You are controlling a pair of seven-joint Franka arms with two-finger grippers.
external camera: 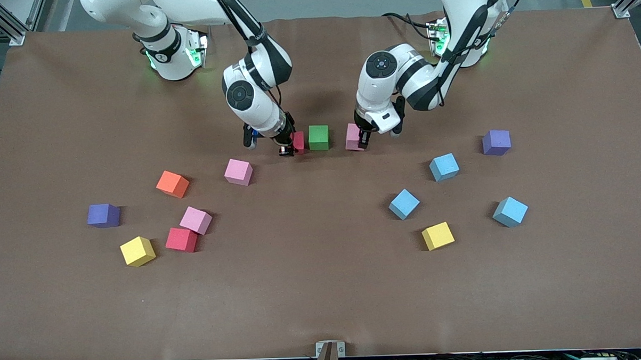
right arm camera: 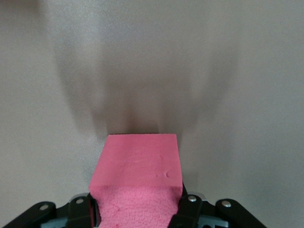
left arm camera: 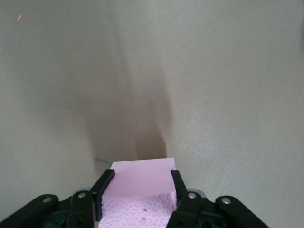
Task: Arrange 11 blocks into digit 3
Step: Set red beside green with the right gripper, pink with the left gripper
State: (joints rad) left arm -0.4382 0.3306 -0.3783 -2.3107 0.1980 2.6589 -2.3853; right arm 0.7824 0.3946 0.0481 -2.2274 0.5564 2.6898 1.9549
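A green block (external camera: 318, 137) sits mid-table. Beside it, toward the right arm's end, my right gripper (external camera: 287, 147) is shut on a red block (external camera: 299, 141); in the right wrist view that red block (right arm camera: 138, 166) fills the space between the jaws of the right gripper (right arm camera: 137, 209). Toward the left arm's end, my left gripper (external camera: 363, 142) is shut on a pink block (external camera: 352, 136). The left wrist view shows that pink block (left arm camera: 142, 178) held in the left gripper (left arm camera: 140, 187). Both held blocks are down at table level. No digit 3 shows.
Loose near the right arm's end: pink (external camera: 238, 171), orange (external camera: 172, 183), purple (external camera: 103, 215), pink (external camera: 196, 220), red (external camera: 182, 239), yellow (external camera: 138, 251). Near the left arm's end: purple (external camera: 496, 142), light blue (external camera: 444, 167), (external camera: 404, 203), (external camera: 510, 211), yellow (external camera: 438, 235).
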